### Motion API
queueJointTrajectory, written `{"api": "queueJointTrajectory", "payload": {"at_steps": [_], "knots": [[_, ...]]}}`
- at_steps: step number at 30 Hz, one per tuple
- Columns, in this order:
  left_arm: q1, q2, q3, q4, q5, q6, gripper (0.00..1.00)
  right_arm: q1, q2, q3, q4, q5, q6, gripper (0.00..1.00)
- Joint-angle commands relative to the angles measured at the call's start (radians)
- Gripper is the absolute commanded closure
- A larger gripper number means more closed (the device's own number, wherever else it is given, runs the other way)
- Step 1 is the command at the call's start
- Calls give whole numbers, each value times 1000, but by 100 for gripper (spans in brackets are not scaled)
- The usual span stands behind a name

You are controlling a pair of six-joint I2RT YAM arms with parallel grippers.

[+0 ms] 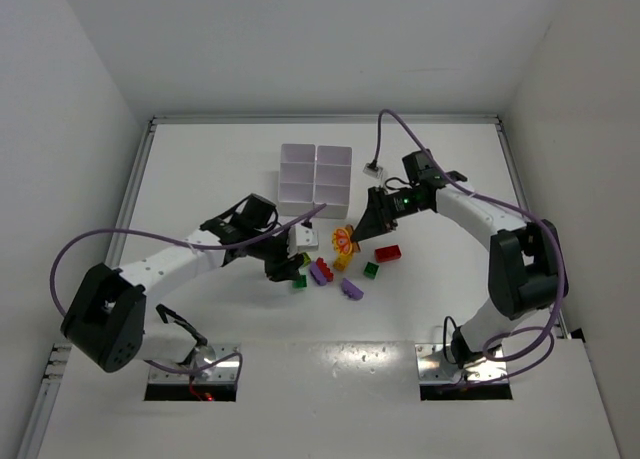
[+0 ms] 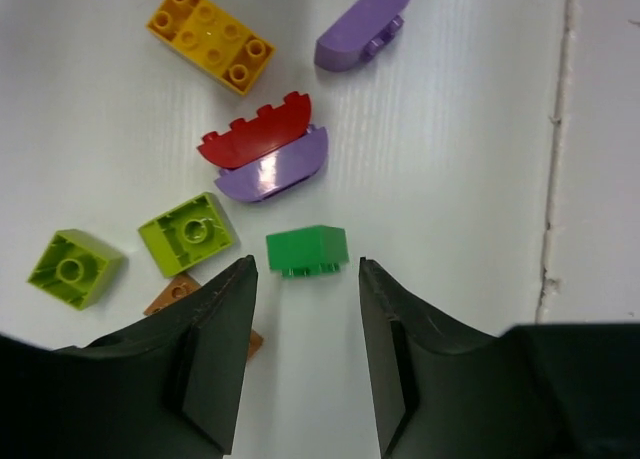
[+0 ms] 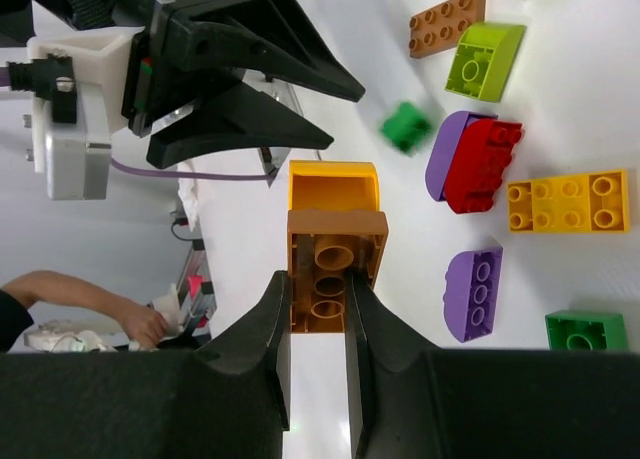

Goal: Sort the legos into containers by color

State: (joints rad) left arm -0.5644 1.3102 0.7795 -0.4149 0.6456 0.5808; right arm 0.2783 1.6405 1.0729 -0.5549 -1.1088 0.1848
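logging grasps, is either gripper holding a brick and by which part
Right gripper pinches the orange-brown brick by its near end, yellow brick attached. Left gripper open, holding nothing.

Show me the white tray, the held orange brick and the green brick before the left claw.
white tray [image 1: 315,181], top view, middle wall.
orange brick [image 3: 335,247], right wrist view, underside.
green brick [image 2: 307,246], left wrist view, top face.

I work in a robotics lab test cell: a white counter [image 1: 200,169] boxed in by plain white walls [image 1: 70,99], my arm mounts [image 1: 195,369] bolted at its near edge, purple cables [image 1: 380,139] looping loose, and a person's hand [image 3: 150,324] among wiring beside the rig.
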Motion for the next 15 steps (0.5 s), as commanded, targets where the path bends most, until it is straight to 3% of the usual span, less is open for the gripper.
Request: {"api": "queueJointTrajectory", "payload": {"at_steps": [1, 6, 12, 15], "knots": [[-8, 43, 26, -30, 60, -19, 49, 6, -51, 25, -10, -8, -50, 100], [33, 73, 61, -41, 117, -88, 47, 6, -51, 25, -10, 1, -50, 100], [171, 208, 212, -41, 471, -295, 45, 35, -51, 45, 12, -20, -59, 100], [181, 288, 277, -41, 646, -377, 42, 44, -42, 54, 33, -45, -59, 100]]}}
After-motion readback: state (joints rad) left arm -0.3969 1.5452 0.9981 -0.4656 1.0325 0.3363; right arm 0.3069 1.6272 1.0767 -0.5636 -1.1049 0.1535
